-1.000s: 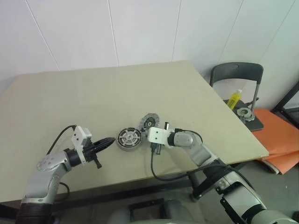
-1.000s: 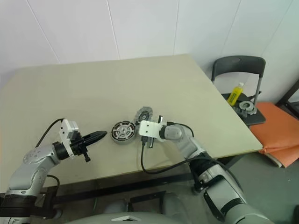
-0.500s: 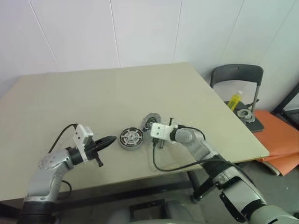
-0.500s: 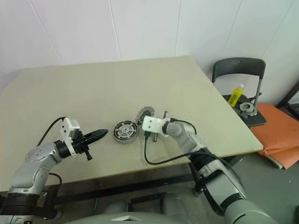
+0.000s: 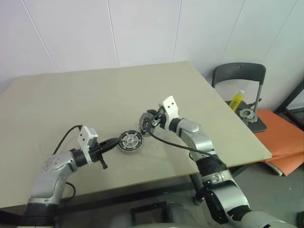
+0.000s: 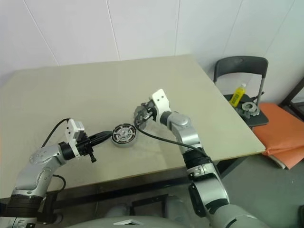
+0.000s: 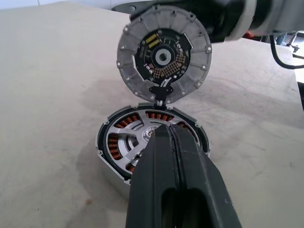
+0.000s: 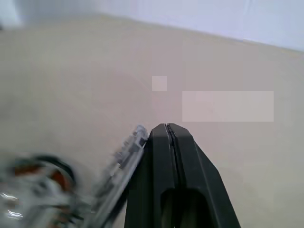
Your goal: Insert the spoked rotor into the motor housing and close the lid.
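A: We had the motor housing [image 5: 130,141] flat on the desk [image 5: 71,99], copper windings up, and from the head views we could see the left end effector [image 5: 115,140] with its tips right at the housing's near-left rim, fingers pressed together on nothing.

B: And the left wrist view gave us what the head views couldn't: the spoked rotor [image 7: 137,137], silver spokes showing, sat inside that ring of windings. The closed black fingers [image 7: 173,156] hid part of it.

A: The lid [image 7: 164,59]?

B: We saw it standing on edge at the housing's far rim, tilted, its inner face with the dark central hub turned toward the left wrist camera. From the head it was just a small grey disc [image 5: 147,123] next to the right end effector [image 5: 153,123].

A: Was the right one gripping it?

B: We couldn't tell. In the right wrist view its fingers [image 8: 168,156] were shut tight against each other, and the lid's edge [image 8: 128,147] lay alongside them, blurred. Off the desk we also had a chair [image 5: 240,76] with a yellow bottle [image 5: 236,100] on it.
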Available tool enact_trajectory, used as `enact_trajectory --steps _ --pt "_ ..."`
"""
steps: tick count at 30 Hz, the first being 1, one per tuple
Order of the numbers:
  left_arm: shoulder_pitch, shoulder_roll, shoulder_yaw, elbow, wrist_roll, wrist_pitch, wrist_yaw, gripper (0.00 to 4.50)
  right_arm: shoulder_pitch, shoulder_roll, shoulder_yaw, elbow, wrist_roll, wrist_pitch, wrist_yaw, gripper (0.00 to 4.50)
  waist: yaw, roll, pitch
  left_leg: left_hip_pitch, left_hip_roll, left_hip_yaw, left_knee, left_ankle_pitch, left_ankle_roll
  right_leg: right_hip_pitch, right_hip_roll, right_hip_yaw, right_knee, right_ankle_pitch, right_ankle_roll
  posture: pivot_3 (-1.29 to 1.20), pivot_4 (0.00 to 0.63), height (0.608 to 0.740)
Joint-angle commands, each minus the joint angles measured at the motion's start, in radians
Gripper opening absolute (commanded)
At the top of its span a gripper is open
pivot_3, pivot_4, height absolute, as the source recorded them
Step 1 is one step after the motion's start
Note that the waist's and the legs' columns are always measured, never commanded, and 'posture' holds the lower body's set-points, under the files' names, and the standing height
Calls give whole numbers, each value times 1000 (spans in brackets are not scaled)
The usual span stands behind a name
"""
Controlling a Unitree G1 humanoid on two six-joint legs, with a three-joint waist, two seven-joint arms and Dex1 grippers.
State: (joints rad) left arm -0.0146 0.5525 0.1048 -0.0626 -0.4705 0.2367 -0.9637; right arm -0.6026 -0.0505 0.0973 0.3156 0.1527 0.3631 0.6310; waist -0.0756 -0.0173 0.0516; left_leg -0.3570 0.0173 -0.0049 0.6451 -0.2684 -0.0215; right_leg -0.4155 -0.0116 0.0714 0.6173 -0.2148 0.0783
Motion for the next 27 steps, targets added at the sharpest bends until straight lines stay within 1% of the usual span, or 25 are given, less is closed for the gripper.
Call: enact_trajectory --steps 1,3,6,8,14,18,21,25,27 --pt "-20 24 36 -15 -22 2 -12 37 -2 1 8 -108 87 116 60 0 0 0 0 0 0 0 0 0 0 0 0 0 0 0 0 0 0 740" --pt "-20 32 45 -8 -20 -2 -12 37 10 -10 30 -141 104 167 84 0 0 0 0 0 0 0 0 0 0 0 0 0 0 0 0 0 0 740" --pt "-20 48 68 10 -15 -9 -13 37 30 -21 55 -197 152 293 114 0 0 0 0 -1 0 0 -1 0 0 -1 0 0 0 0 0 0 0 740" --pt "-19 55 80 16 -15 -10 -12 37 38 -25 62 -215 165 338 112 0 0 0 0 -1 0 0 -1 0 0 -2 0 0 0 0 0 0 0 740" --pt "-9 65 98 7 -14 -6 -10 37 50 1 59 -182 144 349 23 0 0 0 0 -7 0 0 -1 0 0 -8 -1 0 0 0 0 0 0 740" --pt "-2 58 96 -3 -14 -4 -4 37 58 15 59 -183 142 324 -13 0 0 0 0 -13 0 1 0 0 0 -13 0 -1 0 0 0 0 0 740" --pt "-1 56 88 -2 -10 -6 -6 37 65 21 62 -184 157 353 -21 0 0 0 0 -15 0 1 0 0 0 -14 0 -1 0 0 0 0 0 740" --pt "-4 59 88 -1 -14 -2 -13 37 79 74 -4 -186 257 464 -32 0 0 0 0 -15 0 1 0 0 0 -14 0 -1 0 0 0 0 0 740" --pt "-4 62 90 -2 -19 -2 -21 37 80 85 -21 -189 281 495 -39 0 0 0 0 -15 0 0 0 0 0 -14 0 -1 1 0 0 0 0 740"
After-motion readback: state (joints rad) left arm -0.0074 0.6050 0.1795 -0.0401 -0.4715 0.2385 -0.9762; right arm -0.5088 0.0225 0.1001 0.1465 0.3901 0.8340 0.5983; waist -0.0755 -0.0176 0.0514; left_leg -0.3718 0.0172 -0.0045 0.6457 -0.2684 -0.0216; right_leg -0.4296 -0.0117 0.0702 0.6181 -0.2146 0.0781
